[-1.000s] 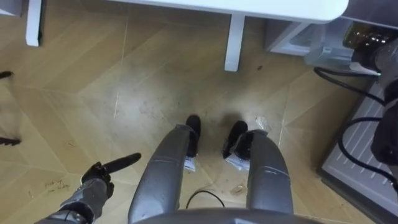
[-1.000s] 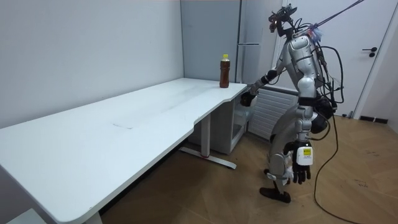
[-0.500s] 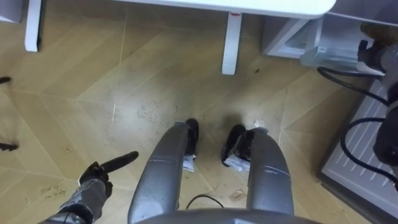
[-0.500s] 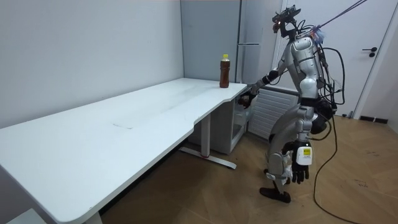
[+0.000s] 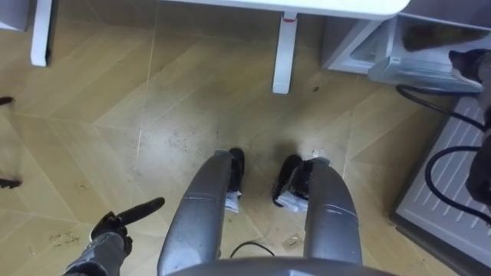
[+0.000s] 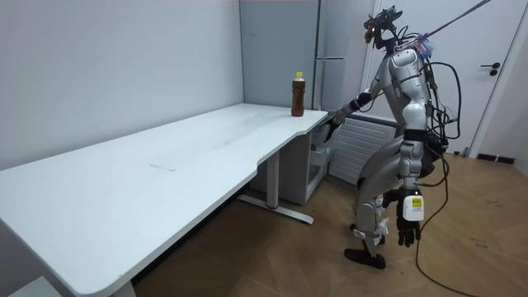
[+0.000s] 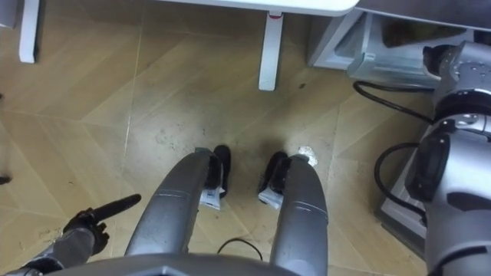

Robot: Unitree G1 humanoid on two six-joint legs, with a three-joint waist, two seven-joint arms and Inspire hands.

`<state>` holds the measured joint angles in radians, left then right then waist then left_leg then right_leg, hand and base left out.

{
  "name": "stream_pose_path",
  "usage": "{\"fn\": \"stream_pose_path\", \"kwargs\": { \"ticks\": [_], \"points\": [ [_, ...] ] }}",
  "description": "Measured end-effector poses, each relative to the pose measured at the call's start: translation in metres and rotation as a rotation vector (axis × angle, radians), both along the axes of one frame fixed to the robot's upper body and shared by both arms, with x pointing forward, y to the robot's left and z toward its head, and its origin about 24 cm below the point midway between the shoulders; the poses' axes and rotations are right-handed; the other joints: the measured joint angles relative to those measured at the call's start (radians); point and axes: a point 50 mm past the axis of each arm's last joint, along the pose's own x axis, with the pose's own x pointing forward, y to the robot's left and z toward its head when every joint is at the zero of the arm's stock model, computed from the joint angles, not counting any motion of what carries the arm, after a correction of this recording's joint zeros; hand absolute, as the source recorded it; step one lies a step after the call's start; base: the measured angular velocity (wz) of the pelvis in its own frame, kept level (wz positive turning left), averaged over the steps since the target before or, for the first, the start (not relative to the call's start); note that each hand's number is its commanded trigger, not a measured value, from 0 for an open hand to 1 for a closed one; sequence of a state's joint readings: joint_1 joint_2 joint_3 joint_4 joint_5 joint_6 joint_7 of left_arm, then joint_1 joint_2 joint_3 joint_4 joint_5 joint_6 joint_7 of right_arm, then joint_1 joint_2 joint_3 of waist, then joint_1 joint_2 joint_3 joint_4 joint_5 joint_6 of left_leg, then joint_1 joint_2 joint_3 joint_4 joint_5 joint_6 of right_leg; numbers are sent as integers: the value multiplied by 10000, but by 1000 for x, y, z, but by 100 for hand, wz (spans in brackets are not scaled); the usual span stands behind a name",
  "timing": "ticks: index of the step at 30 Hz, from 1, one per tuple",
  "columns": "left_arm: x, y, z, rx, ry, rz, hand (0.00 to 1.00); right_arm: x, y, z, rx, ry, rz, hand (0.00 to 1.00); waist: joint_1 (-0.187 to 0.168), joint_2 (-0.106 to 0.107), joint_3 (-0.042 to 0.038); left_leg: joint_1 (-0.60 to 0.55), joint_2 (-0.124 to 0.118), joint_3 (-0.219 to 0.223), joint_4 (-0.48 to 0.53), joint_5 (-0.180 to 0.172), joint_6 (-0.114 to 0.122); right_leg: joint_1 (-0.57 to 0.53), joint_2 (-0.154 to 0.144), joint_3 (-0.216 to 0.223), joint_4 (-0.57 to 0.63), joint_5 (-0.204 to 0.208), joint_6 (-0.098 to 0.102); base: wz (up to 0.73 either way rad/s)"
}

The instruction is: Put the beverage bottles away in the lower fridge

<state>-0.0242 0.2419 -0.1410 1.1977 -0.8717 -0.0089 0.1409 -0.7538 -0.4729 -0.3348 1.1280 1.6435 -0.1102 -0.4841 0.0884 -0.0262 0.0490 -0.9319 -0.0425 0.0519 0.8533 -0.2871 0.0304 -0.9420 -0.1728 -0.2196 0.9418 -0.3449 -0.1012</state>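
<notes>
Standing on the wooden floor point(image 5: 153, 115) at the corner of a long white table point(image 6: 165, 165), the robot has no drink in either hand. Nearest to us in the eye views, the left hand point(image 5: 107, 230) hangs low beside the left thigh, empty, one finger pointing mostly inward. The room view shows it dangling with fingers slack. Beyond the feet we see a white table leg point(image 5: 282, 54). Past it, at the upper right, is what looks like a pale compartment point(image 5: 357, 46) low by the floor, though we cannot make out what it belongs to. The right arm stretches forward that way, and the right hand point(image 6: 331, 129) sits just below the table's corner edge; we cannot tell how its fingers are set. Further on, the tea bottle point(image 6: 298, 95) stands upright on the tabletop near that corner, apart from both hands, dark brown up to the yellow cap point(image 6: 298, 75). Behind it rises the tall grey fridge point(image 6: 330, 41). We judge the bottle full, so fairly heavy for its size, with a smooth, slightly yielding plastic wall. Tall and narrow, it should tip at a nudge. The best hold, in our view, is a full wrap round the middle of the body, thumb opposite the fingers, not the cap
</notes>
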Motion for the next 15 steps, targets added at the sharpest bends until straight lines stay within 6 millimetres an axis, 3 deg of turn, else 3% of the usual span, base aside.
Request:
{"fn": "stream_pose_path", "kwargs": {
  "ticks": [7,9,15],
  "points": [
    [0,1,0,20,0,-20,0,-1,0,-3,-164,-81,93,0,23,-10,1,35,16,2,12,0,0,39,5,0,-10,9,-1,0],
    [0,1,0,2,-8,-40,0,-3,-1,-8,-205,-61,156,0,41,-24,10,133,135,6,0,-8,-10,157,56,-12,-88,26,-13,-4],
    [-1,1,0,8,7,-42,0,-11,-1,-21,-223,365,338,0,111,-36,8,599,162,-2,-322,-12,-25,659,190,-82,-497,87,0,-2]
  ]
}}
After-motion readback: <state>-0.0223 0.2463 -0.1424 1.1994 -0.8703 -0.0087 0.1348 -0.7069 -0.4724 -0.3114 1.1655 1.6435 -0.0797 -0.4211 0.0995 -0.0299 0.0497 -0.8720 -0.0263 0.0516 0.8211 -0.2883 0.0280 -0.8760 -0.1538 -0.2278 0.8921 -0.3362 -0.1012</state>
